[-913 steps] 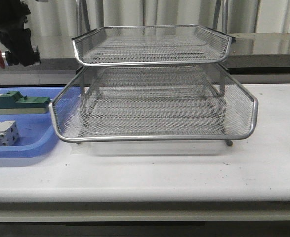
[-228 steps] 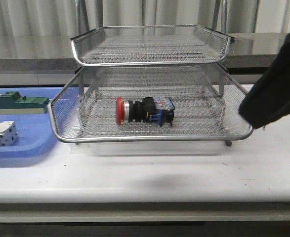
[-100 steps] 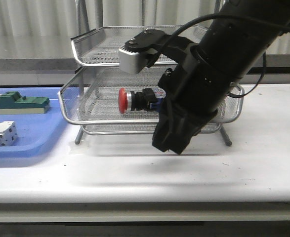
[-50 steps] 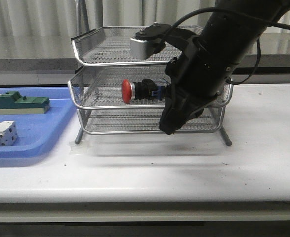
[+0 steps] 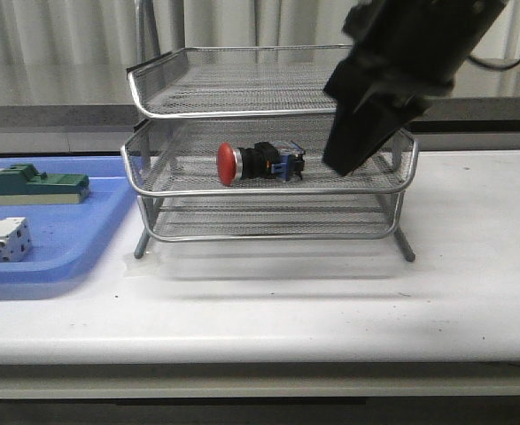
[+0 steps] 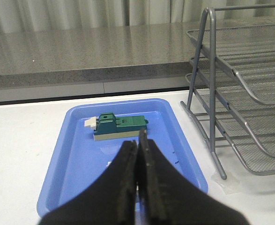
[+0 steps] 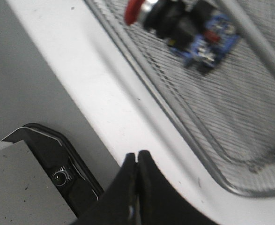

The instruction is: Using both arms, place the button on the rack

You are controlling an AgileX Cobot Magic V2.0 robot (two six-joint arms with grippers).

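Observation:
The button [image 5: 258, 164] lies on its side on the middle tier of the silver wire rack [image 5: 268, 112], red cap to the left. It also shows in the right wrist view [image 7: 184, 23], lying on the mesh. My right gripper [image 7: 137, 157] is shut and empty. In the front view it [image 5: 338, 165] hangs in front of the rack's right side, just right of the button and apart from it. My left gripper [image 6: 139, 142] is shut and empty above the blue tray [image 6: 71, 159]; the rack [image 6: 211, 93] stands to its right. The left arm is out of the front view.
The blue tray [image 5: 60, 258] lies left of the rack and holds a green block [image 5: 38, 183] and a white terminal block [image 5: 3, 239]. The green block also shows in the left wrist view [image 6: 121, 125]. A grey ledge and curtains run behind the white table.
My right arm has lifted up and to the right, away from the rack's front. The rack slid back from the camera with the button on its middle tier, and now stands still.

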